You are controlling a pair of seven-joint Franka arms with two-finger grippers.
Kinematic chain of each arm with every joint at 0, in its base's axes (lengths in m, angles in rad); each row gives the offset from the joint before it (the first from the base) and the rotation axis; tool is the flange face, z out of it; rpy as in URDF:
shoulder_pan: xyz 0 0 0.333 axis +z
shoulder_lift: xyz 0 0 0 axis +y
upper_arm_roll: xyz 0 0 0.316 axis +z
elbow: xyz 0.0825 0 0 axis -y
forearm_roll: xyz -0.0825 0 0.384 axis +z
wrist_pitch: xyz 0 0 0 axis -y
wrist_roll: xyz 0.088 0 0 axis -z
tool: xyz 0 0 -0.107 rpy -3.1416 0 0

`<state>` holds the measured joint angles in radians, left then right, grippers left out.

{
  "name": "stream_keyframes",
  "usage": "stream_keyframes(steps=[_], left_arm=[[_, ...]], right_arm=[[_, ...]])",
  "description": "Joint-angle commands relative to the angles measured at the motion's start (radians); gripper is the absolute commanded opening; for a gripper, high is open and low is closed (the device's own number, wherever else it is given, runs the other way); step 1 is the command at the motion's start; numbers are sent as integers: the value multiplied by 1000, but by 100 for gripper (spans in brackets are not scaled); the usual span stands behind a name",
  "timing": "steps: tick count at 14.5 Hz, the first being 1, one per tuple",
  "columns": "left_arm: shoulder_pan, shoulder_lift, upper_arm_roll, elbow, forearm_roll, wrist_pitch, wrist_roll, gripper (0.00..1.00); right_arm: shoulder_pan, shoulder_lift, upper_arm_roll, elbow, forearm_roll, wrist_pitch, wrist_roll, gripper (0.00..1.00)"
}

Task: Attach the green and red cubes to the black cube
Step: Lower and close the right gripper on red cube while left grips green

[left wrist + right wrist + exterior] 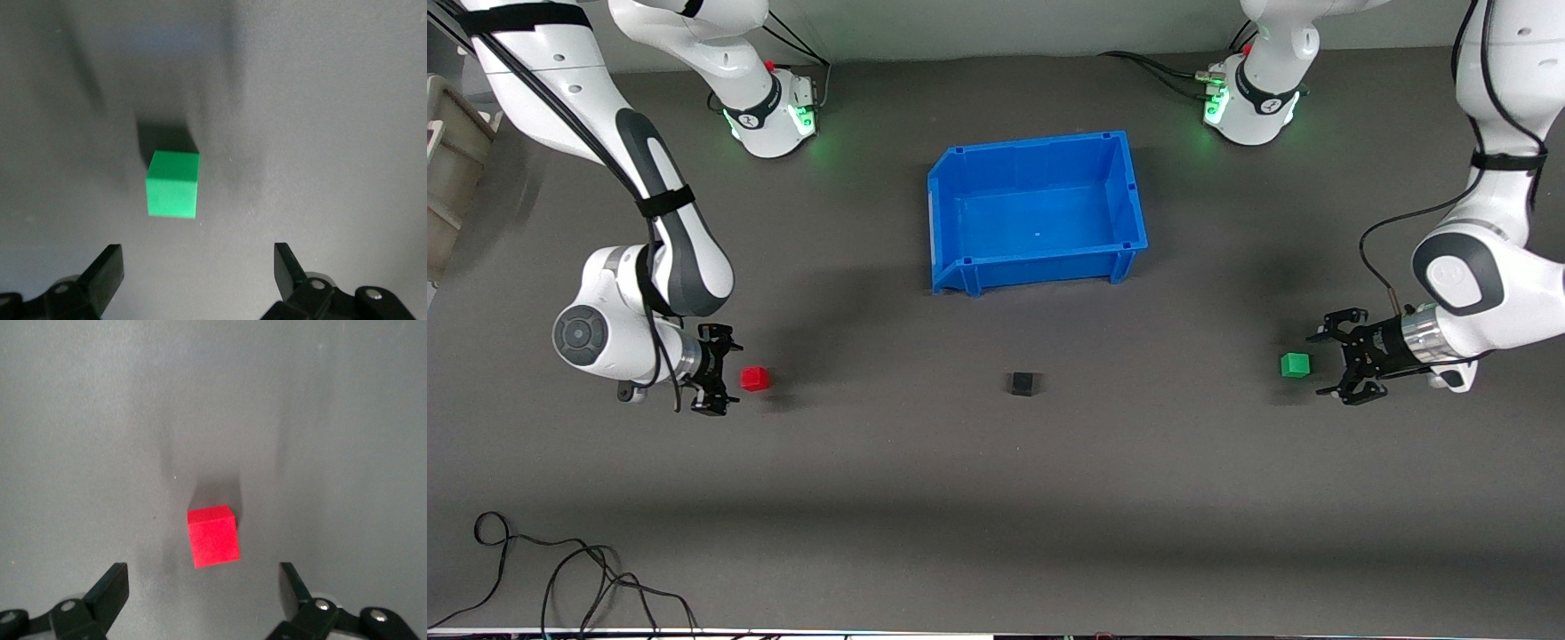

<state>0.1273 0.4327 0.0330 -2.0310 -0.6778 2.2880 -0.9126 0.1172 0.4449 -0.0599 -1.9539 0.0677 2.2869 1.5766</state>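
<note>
the black cube (1023, 383) sits alone on the dark tabletop (996, 498), about midway between the two arms' ends and nearer to the front camera than the blue bin (1129, 191). nothing touches it. the green cube (1295, 364) lies well apart from it toward the left arm's end of the tabletop, and the red cube (754, 378) lies well apart toward the right arm's end — all three rest in a rough row, none joined to another.

the left claw (1328, 364) hovers above the tabletop, just short of the green cube, pointing at it from the left arm's end. in the left wrist view the green cube (173, 184) lies flat on the tabletop ahead of the claw's two fingers (107, 273), which are spread wide and released, grasping nothing; the cube is clear of both fingertips.

the right claw (726, 377) likewise hovers above the red cube, pointing at it from the right arm's end. the right wrist view shows the red cube (213, 535) ahead of its fingers (112, 590), slightly turned relative to them — these too are wide apart and released, touching nothing.

the bin stands upright with nothing in it, between the two arm bases and the cubes. loose black cable (560, 569) curls on the tabletop at the corner nearest the front camera at the right arm's end.
</note>
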Motion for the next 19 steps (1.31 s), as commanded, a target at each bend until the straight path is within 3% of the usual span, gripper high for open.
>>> stream_keyframes(steps=[1, 7, 11, 15, 16, 18, 19], left_arm=[[-8, -6, 5, -52, -31, 56, 67, 100], [-9, 24, -7, -90, -37, 120, 118, 100], [-8, 32, -7, -101, -37, 131, 119, 98], [0, 32, -7, -101, -37, 128, 139, 39], [2, 32, -7, -100, -37, 126, 138, 32], [5, 23, -5, -80, -37, 108, 124, 32], [3, 21, -7, -65, -37, 96, 109, 32]], right_arm=[[22, 37, -5, -8, 3, 39, -10, 99], [13, 48, -5, -34, -15, 36, -43, 99], [19, 67, -5, -45, -23, 39, -44, 75], [18, 69, -5, -45, -97, 62, -46, 50], [18, 69, -5, -45, -98, 62, -47, 48], [16, 67, -5, -45, -98, 62, -46, 35], [18, 66, -5, -45, -98, 62, -46, 34]])
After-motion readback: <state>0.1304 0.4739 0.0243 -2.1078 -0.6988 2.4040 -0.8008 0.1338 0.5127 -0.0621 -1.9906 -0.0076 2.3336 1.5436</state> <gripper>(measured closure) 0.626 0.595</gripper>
